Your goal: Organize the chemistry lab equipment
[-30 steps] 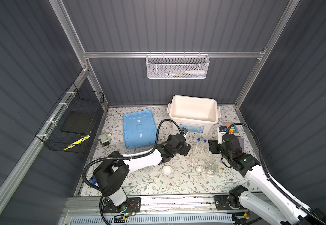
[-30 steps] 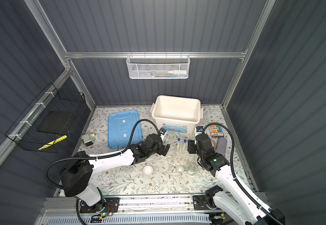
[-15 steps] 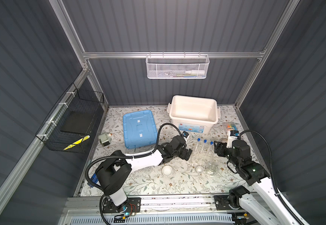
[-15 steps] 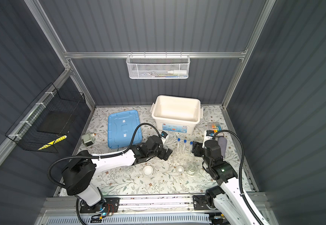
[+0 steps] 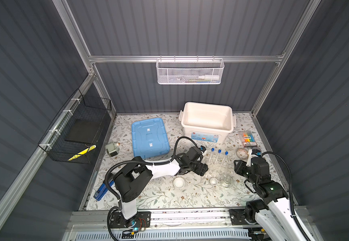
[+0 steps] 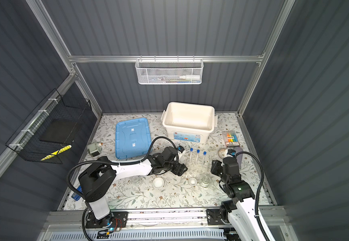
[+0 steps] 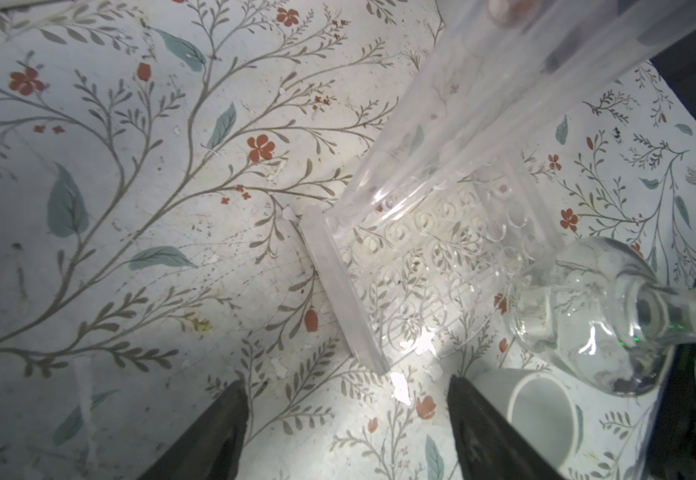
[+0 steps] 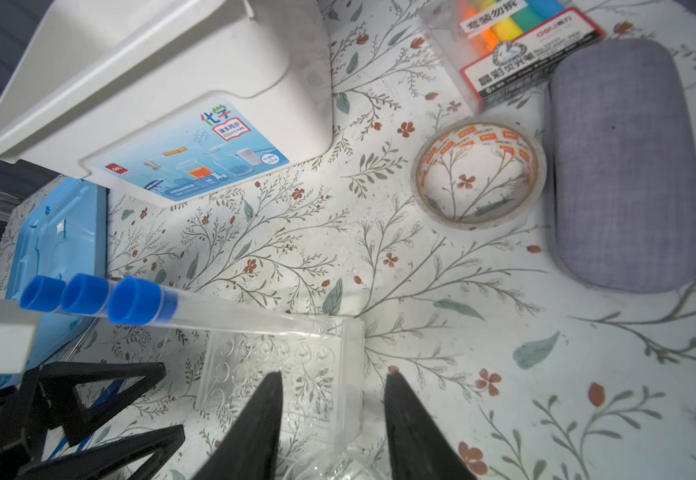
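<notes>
- Right wrist view is showing the three test tubes standing blue-capped in a row in the clear rack.
- In a top view the rack is sitting on the surface in front of the white bin. A small flask and a small white dish are crowding its side nearest the robot's bases.
- The step in hand is probably a two-sided lift of the rack. It is calling for a level, even squeeze low on both ends, since the tall tubes are likely making it top-heavy and the flask is close enough to be knocked.
- The left claw is standing wide and holding nothing, with the rack's corner lying just ahead of its tips.
- The right claw is standing at a narrower gap, straddling the rack's other end wall in its wrist view. It is clamping nothing, and whether it is touching the wall I cannot tell.
</notes>
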Tool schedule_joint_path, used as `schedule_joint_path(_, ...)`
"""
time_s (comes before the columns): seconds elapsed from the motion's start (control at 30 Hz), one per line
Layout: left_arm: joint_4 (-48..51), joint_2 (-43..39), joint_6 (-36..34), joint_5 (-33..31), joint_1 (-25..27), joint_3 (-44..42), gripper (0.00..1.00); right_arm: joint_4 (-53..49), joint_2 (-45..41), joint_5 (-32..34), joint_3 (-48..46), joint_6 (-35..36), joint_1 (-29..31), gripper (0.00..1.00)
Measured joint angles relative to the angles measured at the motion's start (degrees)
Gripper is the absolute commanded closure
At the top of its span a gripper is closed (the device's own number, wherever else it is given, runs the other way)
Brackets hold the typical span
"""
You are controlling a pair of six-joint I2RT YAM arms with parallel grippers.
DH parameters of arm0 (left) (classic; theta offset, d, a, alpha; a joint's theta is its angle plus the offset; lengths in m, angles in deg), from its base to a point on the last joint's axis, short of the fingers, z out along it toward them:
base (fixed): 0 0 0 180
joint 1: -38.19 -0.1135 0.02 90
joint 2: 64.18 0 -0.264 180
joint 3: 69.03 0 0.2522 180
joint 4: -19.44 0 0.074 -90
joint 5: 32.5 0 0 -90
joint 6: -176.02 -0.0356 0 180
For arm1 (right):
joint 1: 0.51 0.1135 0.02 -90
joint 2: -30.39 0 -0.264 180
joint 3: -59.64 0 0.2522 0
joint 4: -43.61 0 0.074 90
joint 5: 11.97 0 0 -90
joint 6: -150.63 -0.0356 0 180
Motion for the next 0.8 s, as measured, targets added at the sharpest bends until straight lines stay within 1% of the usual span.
schedule_joint_path(0.13,0.42,1.29,0.48,1.75,0.0,0.85,0.25,0.42,3.17,-4.61,-1.62,-1.73,-2.64,0.64)
schedule_joint_path(0.27,0.68,1.75,0.81,2.54,0.0,1.09,0.26,2.12,6.91,-9.46,-3.23,-3.15,-4.63,0.63)
schedule_joint_path(0.53,0.7,1.84,1.51,3.41,0.0,1.38,0.3,9.01,12.37,-17.86,-5.95,-5.44,-6.99,0.65)
schedule_joint_path(0.8,0.74,3.76,2.34,3.8,-0.07,1.7,0.33,14.16,17.88,-21.68,-7.3,-5.99,-8.0,0.66)
